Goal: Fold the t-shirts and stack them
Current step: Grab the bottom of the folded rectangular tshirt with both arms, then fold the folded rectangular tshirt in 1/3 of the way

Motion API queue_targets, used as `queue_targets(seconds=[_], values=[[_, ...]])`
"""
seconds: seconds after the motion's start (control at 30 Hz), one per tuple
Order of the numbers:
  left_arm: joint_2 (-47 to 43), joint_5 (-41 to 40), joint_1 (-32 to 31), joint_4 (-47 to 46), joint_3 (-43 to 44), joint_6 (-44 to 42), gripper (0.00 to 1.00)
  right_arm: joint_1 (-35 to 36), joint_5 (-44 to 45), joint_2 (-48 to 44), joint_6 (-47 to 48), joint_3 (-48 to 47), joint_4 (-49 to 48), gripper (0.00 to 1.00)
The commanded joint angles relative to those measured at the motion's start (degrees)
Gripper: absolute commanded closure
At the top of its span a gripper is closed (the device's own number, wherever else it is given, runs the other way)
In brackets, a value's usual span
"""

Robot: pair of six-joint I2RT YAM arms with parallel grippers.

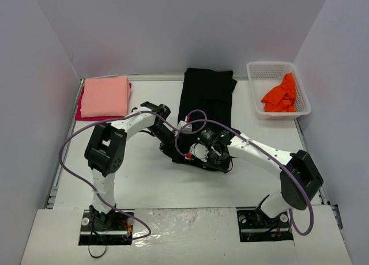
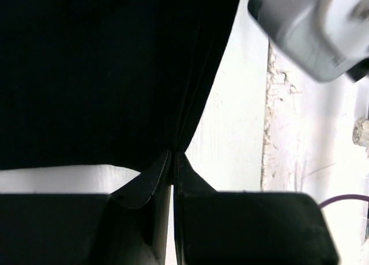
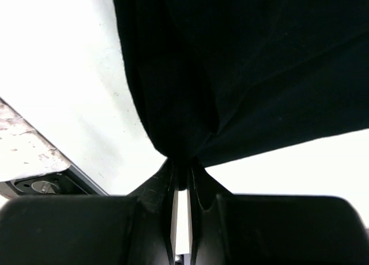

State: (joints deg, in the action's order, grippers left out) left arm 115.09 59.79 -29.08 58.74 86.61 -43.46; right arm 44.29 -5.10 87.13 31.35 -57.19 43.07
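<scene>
Centrally on the desk (image 1: pixel 150 184) lies the black t-shirt (image 1: pixel 207 95), a long dark strip running from the back edge towards us. Its near end is visible in the overhead view, stretched between the two grippers. From the wrist cameras we see the left fingers (image 2: pixel 147 181) pressed together on a pinch of black cloth, and the right fingers (image 3: pixel 155 187) clamped likewise on a bunched fold of the same shirt.

A purple cable (image 1: pixel 199 118) loops across the shirt just behind the wrists. At the back left, well apart, the salmon-pink t-shirt (image 1: pixel 105 97) sits folded on the red t-shirt (image 1: pixel 79 112), which shows only at the edges. At the back right, the orange t-shirt (image 1: pixel 281 95) lies crumpled in the white mesh basket (image 1: pixel 259 75).
</scene>
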Motion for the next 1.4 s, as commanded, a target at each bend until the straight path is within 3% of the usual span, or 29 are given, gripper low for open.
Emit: queue_targets(seconds=[0.0, 0.27, 0.4, 0.47, 0.63, 0.77, 0.8, 0.9, 0.97, 1.37], values=[[-5.4, -1.2, 0.2, 3.4, -1.2, -3.9, 0.98, 0.1, -1.2, -3.2, -1.3, -2.8, 6.7, 1.0], [-8.3, 1.6, -0.2, 15.1, -0.1, -13.6, 0.98, 0.1, -6.3, -4.7, 0.8, -6.4, 13.0, 1.0], [-7.5, 3.4, -0.4, 25.4, 2.2, -25.9, 0.98, 0.1, -11.0, -7.0, 2.7, -8.6, 16.2, 1.0], [-6.3, 4.5, -0.5, 34.8, 3.6, -32.4, 0.98, 0.1, -12.0, -7.8, 3.2, -9.0, 17.4, 1.0], [-8.7, 6.6, -0.5, 36.0, 3.4, -35.8, 0.98, 0.2, -14.0, -9.4, 4.2, -10.1, 19.4, 1.0], [-11.7, 6.2, -0.5, 27.2, 3.2, -24.7, 0.98, -0.1, -13.5, -10.2, 5.2, -10.8, 19.5, 1.0], [-12.6, 4.7, -0.5, 24.3, 2.9, -17.8, 0.98, -0.2, -12.6, -10.1, 5.3, -11.0, 19.3, 1.0], [-18.6, -0.9, -0.5, 6.4, 0.4, -4.6, 0.98, -1.9, -11.6, -9.2, 6.0, -12.3, 18.4, 1.0], [-20.4, -4.1, -0.5, 0.3, -1.2, 1.7, 0.98, -4.5, -10.9, -8.6, 6.2, -14.0, 17.2, 1.0], [-19.7, -14.3, -0.5, -11.1, 1.0, 12.5, 0.97, -13.2, -8.2, -1.0, 8.5, -20.2, 12.1, 1.0]])
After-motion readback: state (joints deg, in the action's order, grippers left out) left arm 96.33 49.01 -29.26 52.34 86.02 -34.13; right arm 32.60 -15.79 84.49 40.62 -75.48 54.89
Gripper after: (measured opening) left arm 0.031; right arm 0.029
